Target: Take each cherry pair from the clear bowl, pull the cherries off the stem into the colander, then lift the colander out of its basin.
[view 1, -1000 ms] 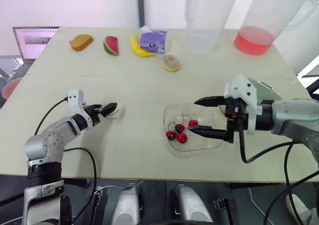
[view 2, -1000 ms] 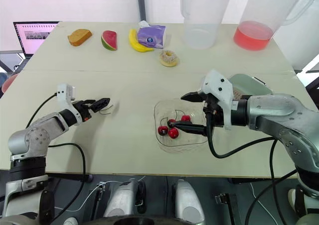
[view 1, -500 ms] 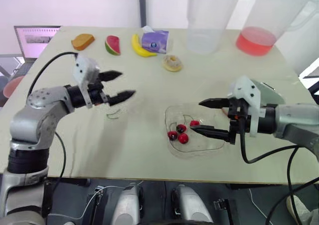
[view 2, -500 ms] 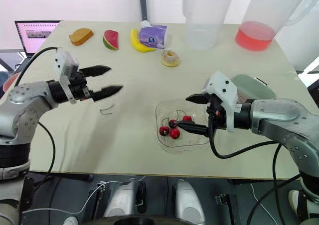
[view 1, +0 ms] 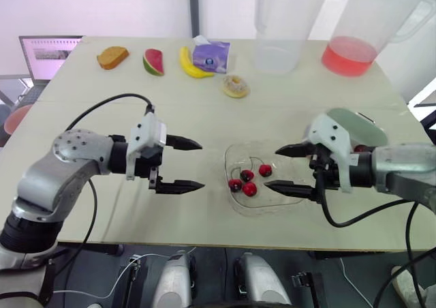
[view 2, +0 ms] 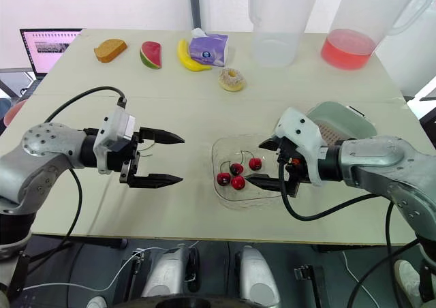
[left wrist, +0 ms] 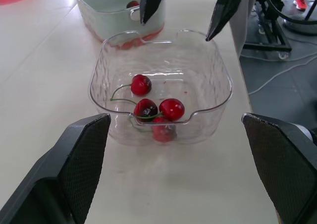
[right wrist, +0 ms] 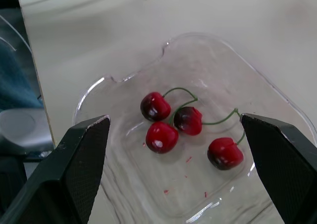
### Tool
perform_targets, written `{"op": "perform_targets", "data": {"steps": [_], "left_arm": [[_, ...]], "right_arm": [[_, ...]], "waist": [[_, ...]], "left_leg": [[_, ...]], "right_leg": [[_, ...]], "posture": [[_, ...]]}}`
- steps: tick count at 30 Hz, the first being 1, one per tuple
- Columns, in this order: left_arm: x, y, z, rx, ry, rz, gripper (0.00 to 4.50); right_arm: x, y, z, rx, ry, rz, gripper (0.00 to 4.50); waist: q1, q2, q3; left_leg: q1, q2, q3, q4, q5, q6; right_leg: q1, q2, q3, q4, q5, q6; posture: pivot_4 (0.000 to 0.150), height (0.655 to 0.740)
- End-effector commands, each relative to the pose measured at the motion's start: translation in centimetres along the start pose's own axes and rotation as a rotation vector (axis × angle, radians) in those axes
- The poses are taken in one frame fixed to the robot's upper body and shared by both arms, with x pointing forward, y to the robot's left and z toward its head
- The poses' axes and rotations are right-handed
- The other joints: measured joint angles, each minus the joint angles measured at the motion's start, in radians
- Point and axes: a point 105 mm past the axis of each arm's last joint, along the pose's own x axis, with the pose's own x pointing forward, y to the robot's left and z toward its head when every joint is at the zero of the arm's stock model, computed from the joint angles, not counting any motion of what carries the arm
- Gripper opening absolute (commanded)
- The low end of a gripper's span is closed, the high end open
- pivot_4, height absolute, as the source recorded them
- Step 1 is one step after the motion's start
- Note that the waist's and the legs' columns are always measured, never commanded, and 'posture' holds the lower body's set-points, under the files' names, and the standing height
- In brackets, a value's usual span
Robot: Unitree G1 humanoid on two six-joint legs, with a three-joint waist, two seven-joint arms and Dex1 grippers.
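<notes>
While the left gripper (view 1: pixel 201 165) and right gripper (view 1: pixel 271 167) gape empty, the clear bowl (right wrist: pixel 163 184) sits between them.
Four cherries (left wrist: pixel 172 108) lie inside it; the colander (view 2: pixel 332 133) sits behind the right gripper.

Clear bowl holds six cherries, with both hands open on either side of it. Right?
No: the right wrist view shows four cherries in the clear bowl, not six. The left hand and right hand are open on either side of it.
</notes>
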Motion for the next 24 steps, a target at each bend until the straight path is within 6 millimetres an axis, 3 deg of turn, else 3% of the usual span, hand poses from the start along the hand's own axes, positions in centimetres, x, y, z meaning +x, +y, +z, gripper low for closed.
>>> {"op": "perform_targets", "data": {"steps": [1,14,24], "left_arm": [[0.4,0.1,0.5,0.05,-0.01,-0.009,4.45],[1.9,0.4,0.8,0.069,-0.044,-0.016,4.45],[1.9,0.0,0.7,0.063,-0.04,-0.016,4.45]], "right_arm": [[0.4,-1.1,0.0,-0.043,0.077,-0.024,4.5],[4.0,-2.8,-1.6,-0.151,0.362,-0.015,4.5],[5.0,-3.8,-2.3,-0.213,0.515,-0.038,4.5]], "waist": [[-0.002,0.0,0.0],[-0.001,0.0,0.0],[-0.001,0.0,0.0]], "left_leg": [[0.0,0.0,0.0,0.0,0.0,0.0],[-0.001,0.0,0.001,0.001,0.0,0.0],[-0.002,0.0,0.0,0.001,0.0,0.0]], "right_leg": [[0.0,0.0,0.0,0.0,0.0,0.0],[-0.002,0.0,0.0,0.001,0.0,0.0],[-0.003,0.0,0.0,0.001,0.0,0.0]], "posture": [[0.15,0.74],[0.15,0.74],[0.15,0.74]]}}
